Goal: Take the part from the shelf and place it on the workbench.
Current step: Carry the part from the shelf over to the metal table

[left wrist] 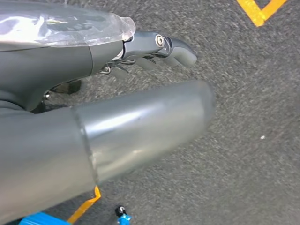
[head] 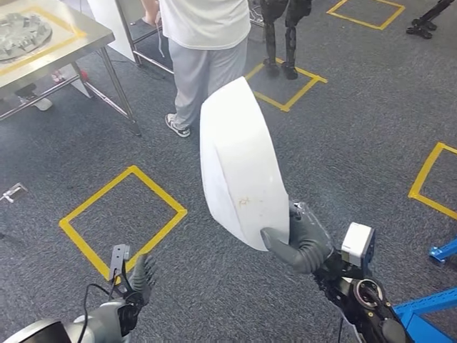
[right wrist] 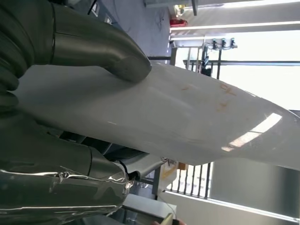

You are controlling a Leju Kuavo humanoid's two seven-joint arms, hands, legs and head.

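A large white rounded part (head: pixel 240 168) is held up over the carpet in the middle of the head view, tilted on edge. My right hand (head: pixel 302 243) grips its lower end, thumb across the front face. The right wrist view has the thumb (right wrist: pixel 106 47) pressed on the white part (right wrist: pixel 183 112), with faint rust-coloured marks on its surface. My left hand (head: pixel 141 275) hangs low at the bottom left, fingers straight and together, holding nothing; the same left hand (left wrist: pixel 141 93) appears over bare carpet in the left wrist view. The metal workbench (head: pixel 81 32) stands at the far left.
A person (head: pixel 207 50) in white stands just beyond the part, near the workbench's leg. A grey round casting (head: pixel 21 32) lies on the workbench. Yellow tape squares (head: pixel 123 218) mark the grey carpet. Blue frame pieces (head: pixel 425 307) sit at the lower right. Another robot's dark legs (head: pixel 283 36) stand behind.
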